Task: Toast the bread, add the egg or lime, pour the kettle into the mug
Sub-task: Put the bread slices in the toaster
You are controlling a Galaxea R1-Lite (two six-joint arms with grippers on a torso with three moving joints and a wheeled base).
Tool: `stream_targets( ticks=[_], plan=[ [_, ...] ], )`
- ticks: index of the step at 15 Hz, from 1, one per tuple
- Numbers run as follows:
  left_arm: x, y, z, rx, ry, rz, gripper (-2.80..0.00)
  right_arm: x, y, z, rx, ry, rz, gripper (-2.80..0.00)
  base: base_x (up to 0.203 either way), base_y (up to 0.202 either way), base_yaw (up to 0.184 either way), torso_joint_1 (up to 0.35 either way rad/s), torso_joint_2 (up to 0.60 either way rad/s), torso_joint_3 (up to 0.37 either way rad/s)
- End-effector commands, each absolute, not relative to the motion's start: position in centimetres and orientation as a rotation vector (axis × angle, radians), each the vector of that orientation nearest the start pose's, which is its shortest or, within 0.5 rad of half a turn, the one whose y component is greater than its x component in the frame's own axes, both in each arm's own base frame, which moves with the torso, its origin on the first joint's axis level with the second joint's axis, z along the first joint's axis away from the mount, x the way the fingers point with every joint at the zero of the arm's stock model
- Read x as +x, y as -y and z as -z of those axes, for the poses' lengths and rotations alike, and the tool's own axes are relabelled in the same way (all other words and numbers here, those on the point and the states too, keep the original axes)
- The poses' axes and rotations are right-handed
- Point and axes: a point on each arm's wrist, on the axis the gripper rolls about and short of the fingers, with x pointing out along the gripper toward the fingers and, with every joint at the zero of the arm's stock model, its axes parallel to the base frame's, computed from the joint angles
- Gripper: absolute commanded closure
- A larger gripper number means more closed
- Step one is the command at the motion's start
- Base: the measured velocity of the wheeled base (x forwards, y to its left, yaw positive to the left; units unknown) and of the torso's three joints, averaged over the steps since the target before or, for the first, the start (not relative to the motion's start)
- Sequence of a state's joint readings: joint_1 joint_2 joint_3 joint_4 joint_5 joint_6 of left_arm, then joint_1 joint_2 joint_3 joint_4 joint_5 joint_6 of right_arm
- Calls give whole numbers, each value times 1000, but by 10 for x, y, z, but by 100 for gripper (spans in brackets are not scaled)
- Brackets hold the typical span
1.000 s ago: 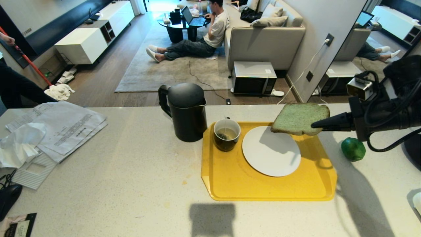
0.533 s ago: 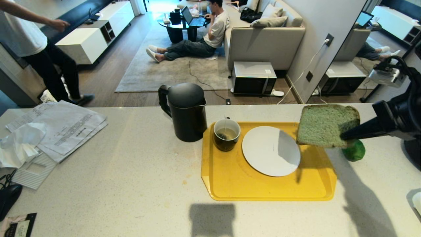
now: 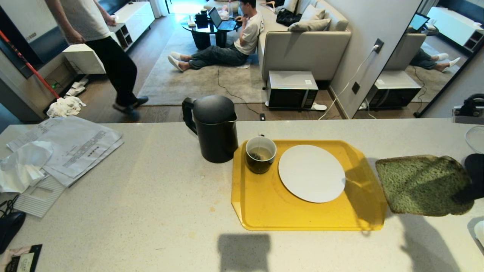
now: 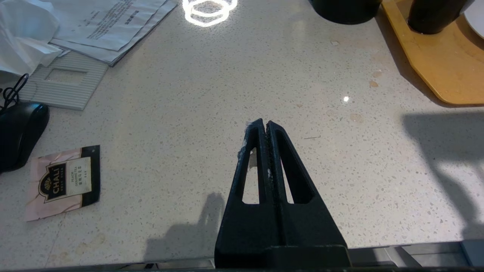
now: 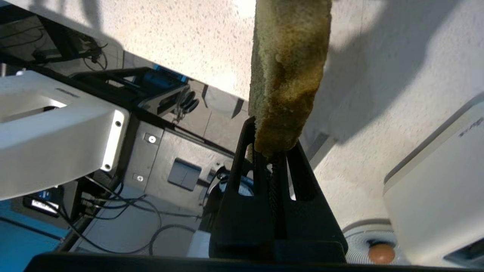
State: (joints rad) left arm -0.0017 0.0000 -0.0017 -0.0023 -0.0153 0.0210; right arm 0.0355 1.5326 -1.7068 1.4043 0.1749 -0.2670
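counter [image 3: 151, 196]: holds everything; a person walks past behind it, another sits on the floor, neither near the work.
tray [image 3: 264, 211]: yellow, with the plate [image 3: 311, 173] bare and nothing above it now.
kettle [image 3: 214, 126]: upright just left of the tray, lid on, untouched.
bread [image 3: 421, 185]: a second ago it hung over the plate's far edge; now it is off the tray to the right, higher, flat face up, clear of the counter.
right gripper [image 5: 273, 156]: clamped tight on the bread's crust edge; in the head view only a dark part shows at the frame's right edge.
white appliance [image 5: 435, 196]: close beside the gripper in the right wrist view, probably the toaster, though no slot shows.
mug [image 3: 261, 154]: on the tray's far left corner, tea bag inside.
left gripper [image 4: 264, 126]: parked above bare counter, fingers pressed together, empty.
egg [image 5: 381, 253]: seen only by the right wrist camera, near the appliance.
lime: hidden now.
meaning: bread is being carried toward toasting; that step is not yet done, egg and pour remain.
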Motion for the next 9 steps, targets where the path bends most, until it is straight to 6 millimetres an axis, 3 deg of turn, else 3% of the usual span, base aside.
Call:
stream_targets(
  ticks=[1, 9],
  plan=[
    [-23, 0, -76, 21, 3, 18, 0, 167, -3, -316, -122, -1180, -309, 0, 0, 0, 0, 0, 0, 0],
    [-23, 0, -76, 22, 4, 17, 0, 130, -1, -349, -146, -941, -268, 0, 0, 0, 0, 0, 0, 0]
  ],
)
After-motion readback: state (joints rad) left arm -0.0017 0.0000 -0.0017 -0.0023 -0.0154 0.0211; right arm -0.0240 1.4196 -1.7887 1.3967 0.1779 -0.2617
